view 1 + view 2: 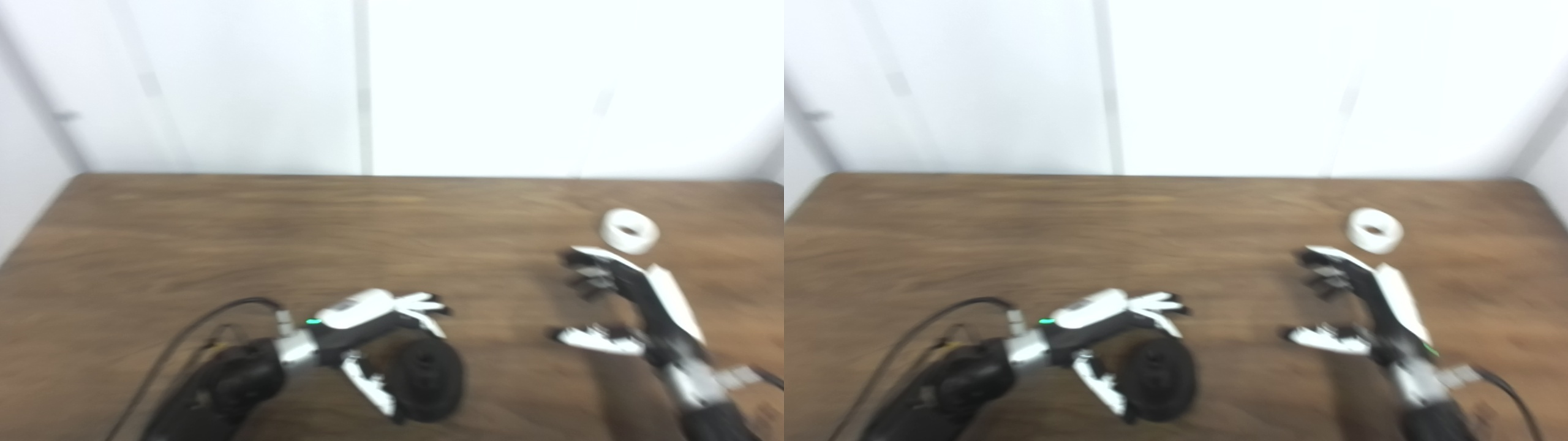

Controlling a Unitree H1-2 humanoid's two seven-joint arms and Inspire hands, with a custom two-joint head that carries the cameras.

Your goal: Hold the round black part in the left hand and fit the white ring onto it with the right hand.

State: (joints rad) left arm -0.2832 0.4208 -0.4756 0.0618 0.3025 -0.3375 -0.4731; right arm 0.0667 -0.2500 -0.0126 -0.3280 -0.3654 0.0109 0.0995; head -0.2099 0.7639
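On the wooden table, the left hand lies low toward six o'clock in both head views, its forearm trailing a black cable off to seven o'clock. The fingers point toward three o'clock over the top of the round black part, and the thumb curves down along the part's near-left side. The hand is cupped around the part but spread. Motion blur hides whether any fingertip touches it, so a firm grip cannot be confirmed; it reads as released, with the part resting on the table.

Well apart, toward three o'clock, the right hand is spread and empty, fingers reaching toward ten o'clock and the thumb stretched out below them toward nine o'clock. The white ring sits flat on the table just beyond the back of this hand, toward one o'clock, untouched.

The risks appear to be these. If the left hand closes with the thumb this low, it may push the black part sideways rather than pinch it, sliding it toward the table's near edge. The right hand's palm faces away from the ring, so without turning its wrist it could knock the ring with its back and send it rolling. Both views are blurred, so fine contact judgements are unreliable.
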